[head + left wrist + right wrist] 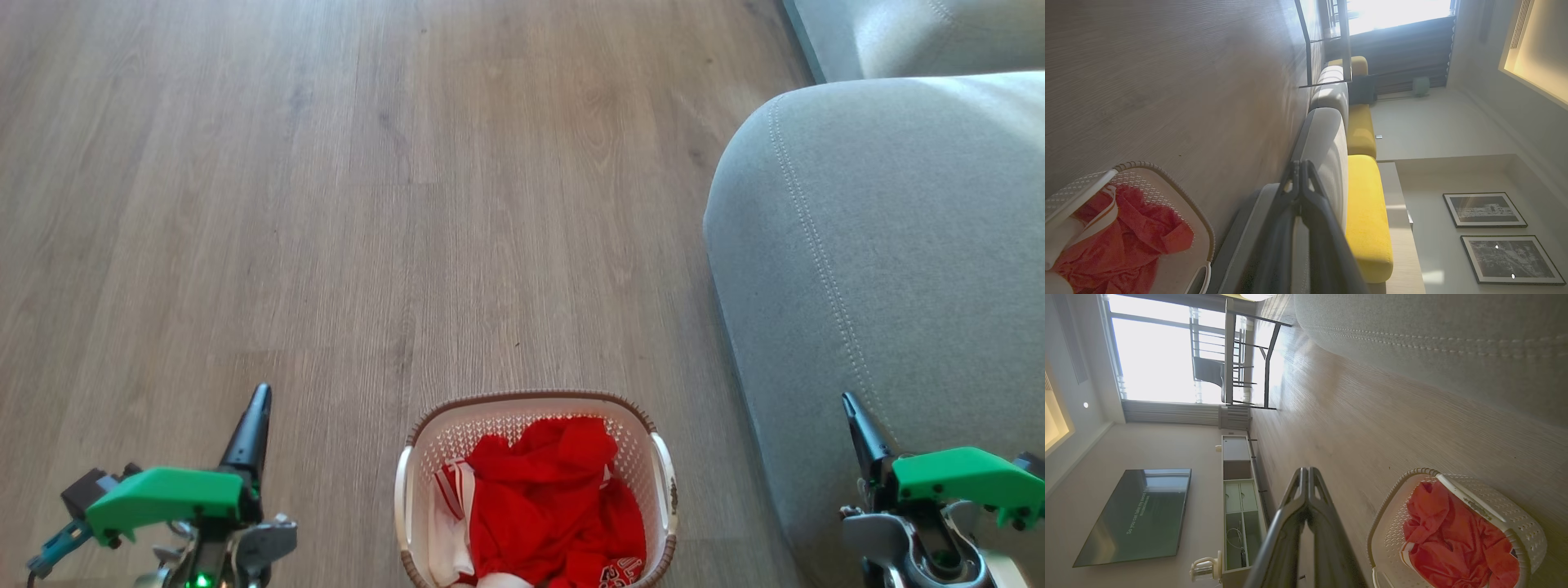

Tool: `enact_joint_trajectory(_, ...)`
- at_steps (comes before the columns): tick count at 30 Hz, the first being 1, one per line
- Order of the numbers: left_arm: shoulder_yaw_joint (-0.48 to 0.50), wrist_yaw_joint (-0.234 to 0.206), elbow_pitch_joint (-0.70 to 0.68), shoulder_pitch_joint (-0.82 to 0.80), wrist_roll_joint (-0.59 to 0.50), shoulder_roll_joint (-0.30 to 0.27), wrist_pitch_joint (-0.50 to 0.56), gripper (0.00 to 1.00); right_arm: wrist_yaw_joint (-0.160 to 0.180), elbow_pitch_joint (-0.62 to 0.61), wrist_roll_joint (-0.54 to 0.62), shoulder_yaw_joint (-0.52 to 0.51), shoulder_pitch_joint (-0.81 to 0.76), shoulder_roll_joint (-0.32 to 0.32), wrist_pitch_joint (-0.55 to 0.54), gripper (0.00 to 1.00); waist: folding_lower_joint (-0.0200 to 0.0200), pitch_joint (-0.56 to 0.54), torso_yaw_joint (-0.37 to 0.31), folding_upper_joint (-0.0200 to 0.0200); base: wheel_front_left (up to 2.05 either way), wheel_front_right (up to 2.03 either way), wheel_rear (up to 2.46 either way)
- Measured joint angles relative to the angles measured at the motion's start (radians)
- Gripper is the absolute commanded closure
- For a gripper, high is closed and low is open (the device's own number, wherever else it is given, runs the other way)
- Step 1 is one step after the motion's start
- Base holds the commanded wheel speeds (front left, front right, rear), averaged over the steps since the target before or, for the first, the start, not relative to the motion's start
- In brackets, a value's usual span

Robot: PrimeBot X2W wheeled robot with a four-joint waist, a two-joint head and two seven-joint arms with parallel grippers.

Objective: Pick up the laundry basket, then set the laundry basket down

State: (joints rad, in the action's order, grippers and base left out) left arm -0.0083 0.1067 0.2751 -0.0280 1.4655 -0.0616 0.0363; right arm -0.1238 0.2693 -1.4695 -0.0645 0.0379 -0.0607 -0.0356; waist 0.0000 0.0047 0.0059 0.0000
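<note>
In the head view, the one laundry basket stands on the wooden floor, just beside the grey sofa, with red clothing heaped inside. It lies centred between the left gripper and the right gripper, probably so that each of its two white handles faces one arm. Neither gripper touches it.

In the left wrist view, the left gripper's fingers are pressed tip to tip and hold nothing; the basket sits off to one side. In the right wrist view, the right gripper's fingers likewise meet, empty, with the basket apart from them.
</note>
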Motion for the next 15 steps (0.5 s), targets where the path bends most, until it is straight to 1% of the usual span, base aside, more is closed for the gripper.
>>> enact_joint_trajectory(2, 0.011, 0.007, 0.000, -0.002, 0.022, 0.000, 0.008, 1.00, 0.000, 0.000, -0.021, -0.003, 0.000, 0.000, -0.009, 1.00, 0.0000, 0.000, -0.001, 0.0000, 0.00, 0.00, 0.00)
enact_joint_trajectory(15, 0.053, 0.017, 0.000, -0.018, 0.159, 0.001, 0.043, 1.00, 0.000, 0.006, -0.152, -0.033, 0.009, 0.000, -0.045, 1.00, 0.0000, -0.002, -0.006, 0.0000, 0.00, 0.00, 0.00)
